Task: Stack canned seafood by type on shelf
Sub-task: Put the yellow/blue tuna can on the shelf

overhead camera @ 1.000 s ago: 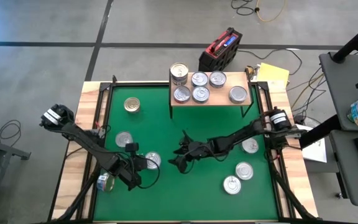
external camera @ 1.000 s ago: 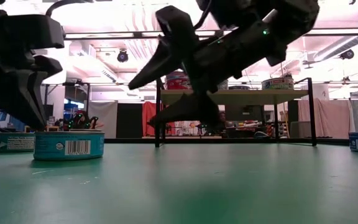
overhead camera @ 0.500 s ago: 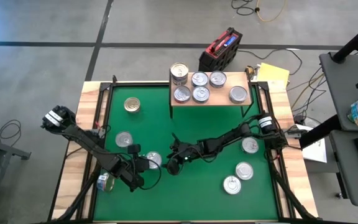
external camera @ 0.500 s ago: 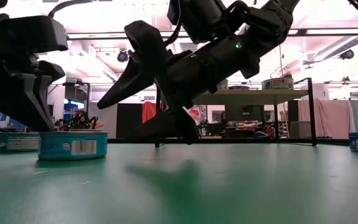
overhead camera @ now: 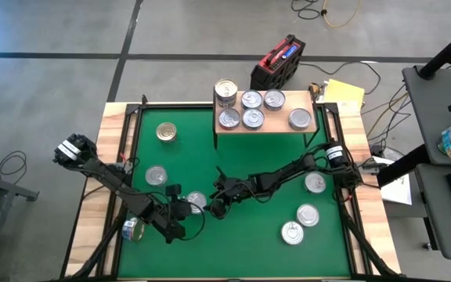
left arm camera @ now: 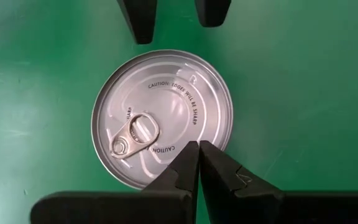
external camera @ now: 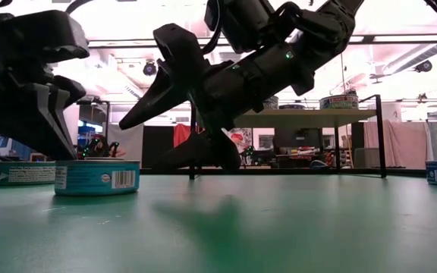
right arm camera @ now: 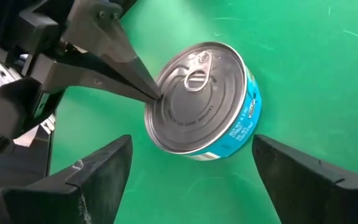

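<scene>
A silver-topped can with a blue label (overhead camera: 196,201) (left arm camera: 161,118) (right arm camera: 201,99) (external camera: 97,176) stands on the green mat (overhead camera: 249,164). My left gripper (overhead camera: 185,208) (left arm camera: 198,146) is shut, with its tips at the can's left rim. My right gripper (overhead camera: 212,205) (right arm camera: 191,142) (external camera: 143,145) is open and slants down toward the can from the table's right. Its fingers stand short of the can, clear of it. The shelf (overhead camera: 265,125) stands at the far edge with several cans on it, one stacked (overhead camera: 225,92). My left gripper has its shut fingertips (right arm camera: 148,92) on the lid's edge (left arm camera: 185,140), on the can's left side. The fingers slant down from the table's left and near side. The can stands upright, its base on the mat.
A gold-topped can (overhead camera: 166,131) and a silver one (overhead camera: 156,175) stand on the mat's left part, and one lies by the left border (overhead camera: 131,229). Three more cans (overhead camera: 315,183) (overhead camera: 308,215) (overhead camera: 292,232) sit on the right. The mat's near middle is free.
My right gripper has moved left and down toward the can, staying open. My left gripper has moved right with its tips on the can, and the can has slid a little toward the table's right.
</scene>
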`<state>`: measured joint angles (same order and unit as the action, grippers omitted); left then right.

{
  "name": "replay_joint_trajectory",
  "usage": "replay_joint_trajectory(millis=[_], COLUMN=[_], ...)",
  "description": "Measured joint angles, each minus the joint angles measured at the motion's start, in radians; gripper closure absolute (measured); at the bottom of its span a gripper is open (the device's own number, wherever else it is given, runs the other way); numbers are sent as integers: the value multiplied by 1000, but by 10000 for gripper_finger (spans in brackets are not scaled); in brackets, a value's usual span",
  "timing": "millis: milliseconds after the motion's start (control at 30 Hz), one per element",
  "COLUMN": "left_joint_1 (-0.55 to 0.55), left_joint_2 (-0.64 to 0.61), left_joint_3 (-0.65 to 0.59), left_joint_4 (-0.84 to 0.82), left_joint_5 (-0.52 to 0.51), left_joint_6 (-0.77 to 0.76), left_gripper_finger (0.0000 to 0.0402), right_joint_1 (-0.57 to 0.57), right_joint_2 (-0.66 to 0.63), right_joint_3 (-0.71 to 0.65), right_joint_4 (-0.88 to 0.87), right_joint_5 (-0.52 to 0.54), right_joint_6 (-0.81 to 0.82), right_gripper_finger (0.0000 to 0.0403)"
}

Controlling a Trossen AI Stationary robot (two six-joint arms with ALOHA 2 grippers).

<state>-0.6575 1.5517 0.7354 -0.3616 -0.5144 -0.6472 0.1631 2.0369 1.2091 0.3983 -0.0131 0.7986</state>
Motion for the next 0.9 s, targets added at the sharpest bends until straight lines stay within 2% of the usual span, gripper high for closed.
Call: replay_joint_trajectory(millis=[533, 733, 900], left_joint_1=[-9, -57, -60], left_joint_2=[-1, 0, 1], left_joint_3=[-52, -85, -70], left_joint_4=[59, 99, 92], left_joint_5=[-9, -68, -69], left_joint_6=[-49, -89, -60], left_gripper_finger=[401, 401, 401], right_joint_1=[-5, -9, -13], right_joint_2=[0, 0, 0], right_joint_3=[0, 0, 3], right_joint_4=[0, -23, -20], right_joint_5=[-22, -15, -13], right_joint_6=[-6, -11, -25], right_gripper_finger=[73, 67, 69])
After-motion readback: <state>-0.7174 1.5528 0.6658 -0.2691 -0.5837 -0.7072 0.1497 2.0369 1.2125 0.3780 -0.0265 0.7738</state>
